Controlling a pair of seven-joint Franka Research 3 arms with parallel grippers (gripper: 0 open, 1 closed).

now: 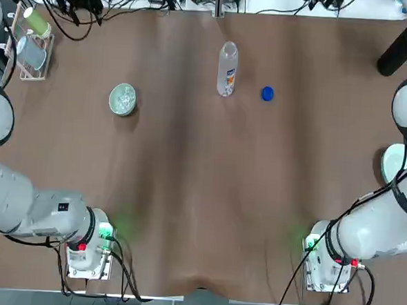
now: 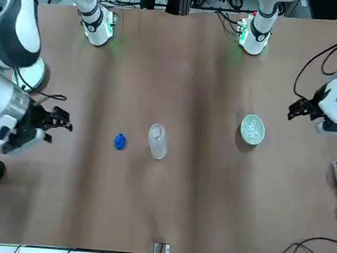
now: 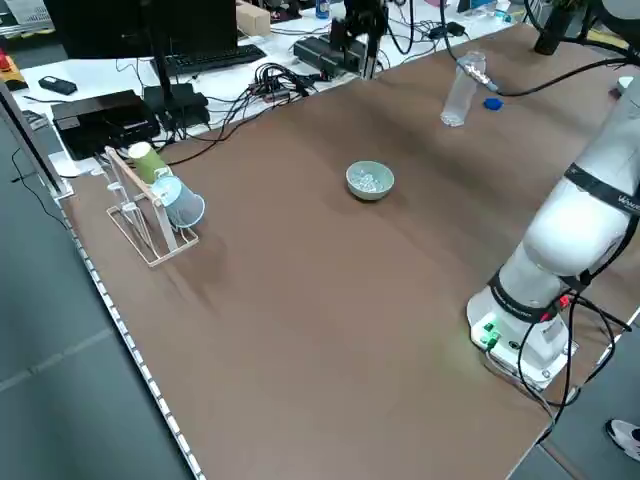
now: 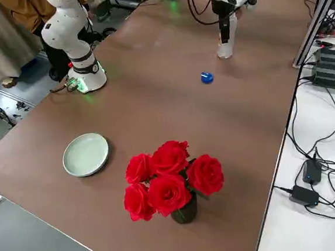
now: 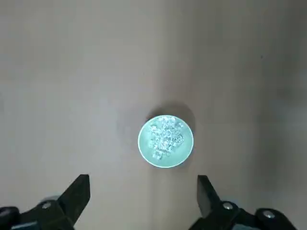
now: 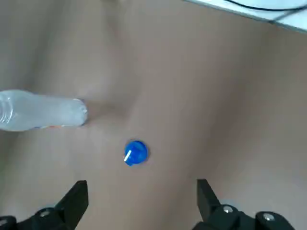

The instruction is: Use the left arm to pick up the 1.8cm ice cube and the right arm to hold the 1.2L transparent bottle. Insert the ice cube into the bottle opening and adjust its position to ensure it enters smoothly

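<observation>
currently, two grippers (image 5: 144,206) (image 6: 143,206) wide (both holding nothing), one bottle (image 1: 227,69), one bowl (image 1: 122,100).

The bowl (image 1: 123,100) stands left of the bottle (image 1: 227,69). The cap (image 1: 267,93) lies just right of the bottle.

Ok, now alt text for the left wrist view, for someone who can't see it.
A pale green bowl of small clear ice cubes sits on a plain brownish table, between and beyond the left gripper's open, empty fingers.
</observation>
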